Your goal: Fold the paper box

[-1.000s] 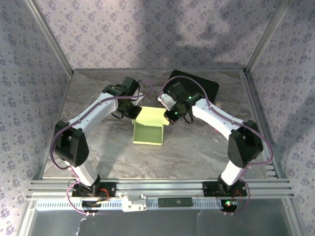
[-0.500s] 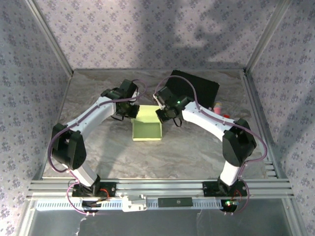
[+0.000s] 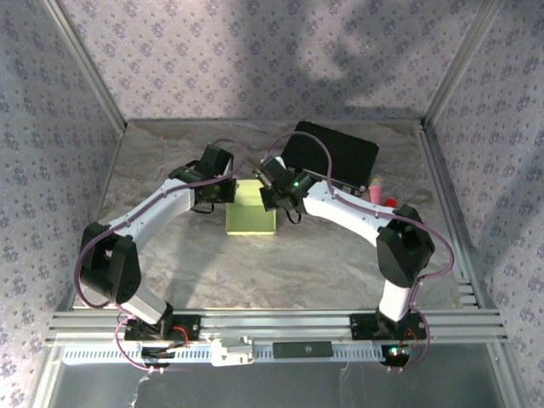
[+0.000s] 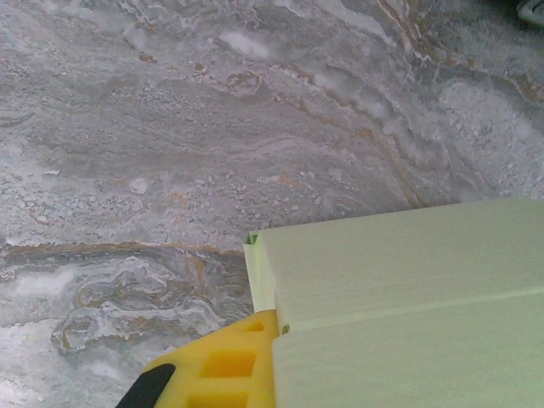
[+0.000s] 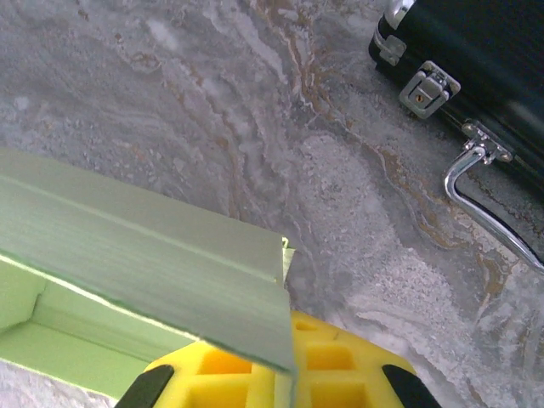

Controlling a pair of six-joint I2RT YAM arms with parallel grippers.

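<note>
The paper box [image 3: 252, 218] is a pale green card box near the middle of the marble table [image 3: 340, 255]. My left gripper [image 3: 228, 190] is at its far left corner and my right gripper [image 3: 274, 197] at its far right corner. In the left wrist view the left gripper [image 4: 276, 361] is shut on the edge of the paper box [image 4: 399, 289], whose top panel covers one yellow finger. In the right wrist view the right gripper [image 5: 293, 374] is shut on a flap of the paper box [image 5: 153, 255], with the open green inside showing below it.
A black case [image 3: 331, 155] lies at the back right, just behind my right arm; its latch [image 5: 425, 89] and metal handle [image 5: 484, 183] are close to the right gripper. A small pink thing [image 3: 376, 184] and a red one [image 3: 389, 201] lie by the case.
Both grippers have moved left and toward the back while holding the box's flap. The box has shifted left and now looks shorter and more closed.
</note>
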